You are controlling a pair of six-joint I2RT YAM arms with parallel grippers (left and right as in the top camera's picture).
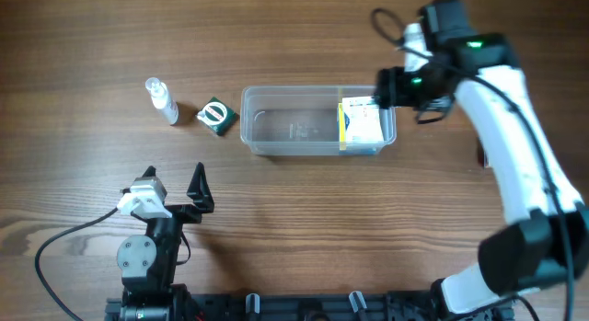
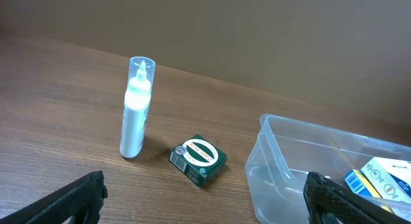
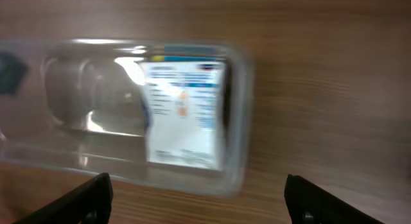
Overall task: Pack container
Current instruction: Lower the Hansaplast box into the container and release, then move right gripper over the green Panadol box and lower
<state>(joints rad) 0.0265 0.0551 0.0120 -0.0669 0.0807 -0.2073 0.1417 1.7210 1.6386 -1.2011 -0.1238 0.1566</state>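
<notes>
The clear plastic container lies in the middle of the table. A white, blue and yellow box lies inside its right end, also seen in the right wrist view and the left wrist view. A small green box sits left of the container, next to a white bottle with a clear cap. My right gripper is open and empty, just right of the container. My left gripper is open and empty, near the front left, facing the green box, bottle and container.
The table top is brown wood. A black cable runs from the left gripper out to the left and down to the front edge. The right arm reaches over the table's right side.
</notes>
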